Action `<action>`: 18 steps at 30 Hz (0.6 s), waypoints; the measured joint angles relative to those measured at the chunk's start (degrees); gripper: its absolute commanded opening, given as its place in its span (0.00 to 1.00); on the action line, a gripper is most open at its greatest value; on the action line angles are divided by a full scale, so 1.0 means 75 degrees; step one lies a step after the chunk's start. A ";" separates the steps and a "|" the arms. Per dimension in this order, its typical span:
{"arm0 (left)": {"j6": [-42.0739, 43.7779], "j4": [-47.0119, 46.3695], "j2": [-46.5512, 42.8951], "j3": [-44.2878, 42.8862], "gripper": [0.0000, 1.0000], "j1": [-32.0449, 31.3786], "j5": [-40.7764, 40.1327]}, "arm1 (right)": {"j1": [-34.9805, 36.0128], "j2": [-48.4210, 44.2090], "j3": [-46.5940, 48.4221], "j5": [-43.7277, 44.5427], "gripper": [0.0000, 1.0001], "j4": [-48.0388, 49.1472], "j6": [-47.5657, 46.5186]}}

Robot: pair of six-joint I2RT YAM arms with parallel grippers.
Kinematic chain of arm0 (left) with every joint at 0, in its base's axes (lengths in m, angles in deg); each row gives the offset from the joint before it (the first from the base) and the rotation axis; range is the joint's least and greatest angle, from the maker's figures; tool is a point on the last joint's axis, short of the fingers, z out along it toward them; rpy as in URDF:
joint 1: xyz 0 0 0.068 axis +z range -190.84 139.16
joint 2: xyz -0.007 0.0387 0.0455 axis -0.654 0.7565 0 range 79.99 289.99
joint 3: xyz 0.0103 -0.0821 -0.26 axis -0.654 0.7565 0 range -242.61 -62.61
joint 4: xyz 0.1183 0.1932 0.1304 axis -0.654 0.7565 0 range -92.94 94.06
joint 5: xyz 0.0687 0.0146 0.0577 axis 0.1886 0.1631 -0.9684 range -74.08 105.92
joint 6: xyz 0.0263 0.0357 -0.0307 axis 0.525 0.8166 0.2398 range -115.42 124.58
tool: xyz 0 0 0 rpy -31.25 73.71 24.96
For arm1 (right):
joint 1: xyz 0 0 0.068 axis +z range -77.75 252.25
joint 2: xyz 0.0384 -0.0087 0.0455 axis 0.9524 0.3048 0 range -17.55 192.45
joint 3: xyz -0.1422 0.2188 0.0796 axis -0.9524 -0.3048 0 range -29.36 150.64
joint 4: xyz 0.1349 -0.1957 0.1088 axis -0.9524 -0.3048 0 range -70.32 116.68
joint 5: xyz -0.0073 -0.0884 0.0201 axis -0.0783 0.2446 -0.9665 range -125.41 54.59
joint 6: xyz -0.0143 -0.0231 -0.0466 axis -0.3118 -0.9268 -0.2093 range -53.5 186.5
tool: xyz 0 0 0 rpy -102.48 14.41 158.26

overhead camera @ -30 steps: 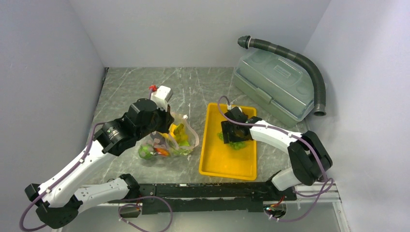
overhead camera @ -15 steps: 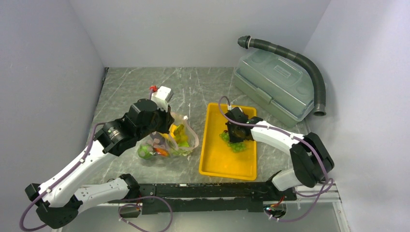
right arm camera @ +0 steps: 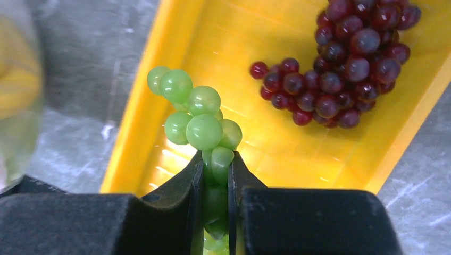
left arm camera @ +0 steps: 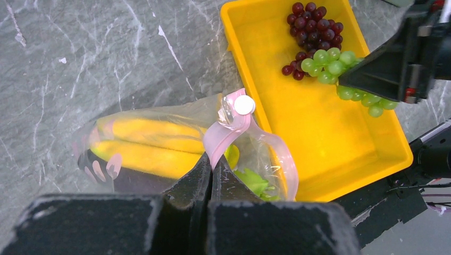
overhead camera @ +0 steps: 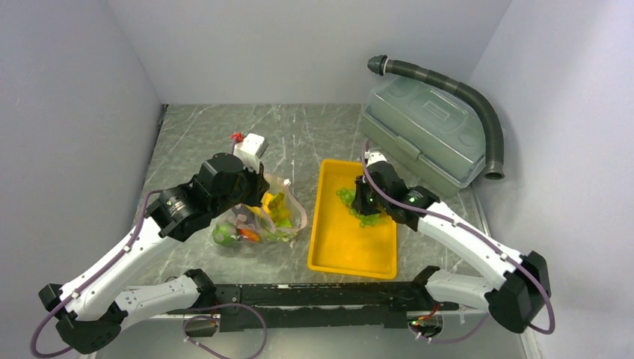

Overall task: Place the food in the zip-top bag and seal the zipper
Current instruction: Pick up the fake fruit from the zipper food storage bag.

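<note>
The zip-top bag [overhead camera: 254, 224] lies left of the yellow tray [overhead camera: 351, 250], with yellow bananas [left arm camera: 143, 143], an eggplant and green leafy stalks [left arm camera: 252, 180] showing inside. Its pink zipper [left arm camera: 234, 125] arches up at the mouth. My left gripper [left arm camera: 211, 159] is shut on that pink strip and holds the mouth up. My right gripper [right arm camera: 215, 164] is shut on a bunch of green grapes [right arm camera: 202, 119], which hangs above the tray. Dark red grapes [right arm camera: 345, 58] lie on the tray floor at its far end. From above, the right gripper [overhead camera: 364, 203] sits over the tray's middle.
A translucent grey-green lidded box [overhead camera: 426, 134] stands at the back right, with a dark corrugated hose [overhead camera: 478, 105] curving over it. A small white object with a red cap [overhead camera: 250, 143] is mounted on my left wrist. The tray's raised left wall [right arm camera: 138, 122] separates the grapes from the bag.
The right gripper has shut on the green grapes and lifted them off the tray floor, its arm swinging out to the right. The left gripper and bag have stayed still.
</note>
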 measured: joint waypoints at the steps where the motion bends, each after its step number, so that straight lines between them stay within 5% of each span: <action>1: -0.0003 0.0000 0.0000 0.0000 0.00 0.0000 0.0000 | 0.0064 -0.0157 0.0055 -0.0017 0.00 -0.0006 0.0003; 18: -0.0070 -0.0012 0.0137 0.0015 0.00 0.0000 0.0006 | 0.1967 -0.0685 0.1559 -0.1008 0.00 0.0405 -0.0469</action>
